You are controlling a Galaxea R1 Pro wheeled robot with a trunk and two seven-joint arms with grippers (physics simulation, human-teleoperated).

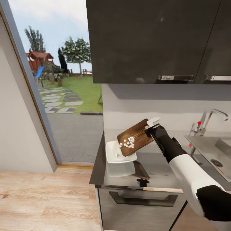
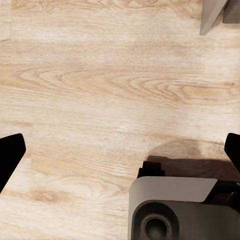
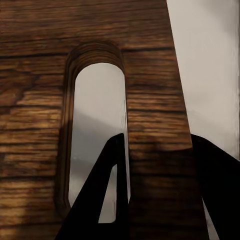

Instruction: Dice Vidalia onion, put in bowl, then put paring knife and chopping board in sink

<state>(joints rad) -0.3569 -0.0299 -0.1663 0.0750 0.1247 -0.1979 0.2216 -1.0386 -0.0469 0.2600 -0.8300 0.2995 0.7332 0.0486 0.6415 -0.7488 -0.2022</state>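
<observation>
The left tool [image 2: 120, 150] hung wide open and empty above the wooden floor [image 2: 100, 85]. Near the desk's [image 1: 154, 170] left edge sat the bowl [image 1: 113, 154]. Tilted over it, the chopping board [image 1: 136, 136] carried the diced Vidalia onion [image 1: 127, 142] at its lower end. The right tool [image 1: 153, 124] was clamped on the board's handle end. The sink [image 1: 208, 149] lay at the right.

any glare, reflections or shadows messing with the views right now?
Head view: the glossy countertop mirrors the bowl and the tilted chopping board; outdoors bright, cabinets dark. Right wrist view: the board sits close and soft, fingers silhouetted. Left wrist view: evenly lit wooden floor, soft shadow beside the robot's base.
</observation>
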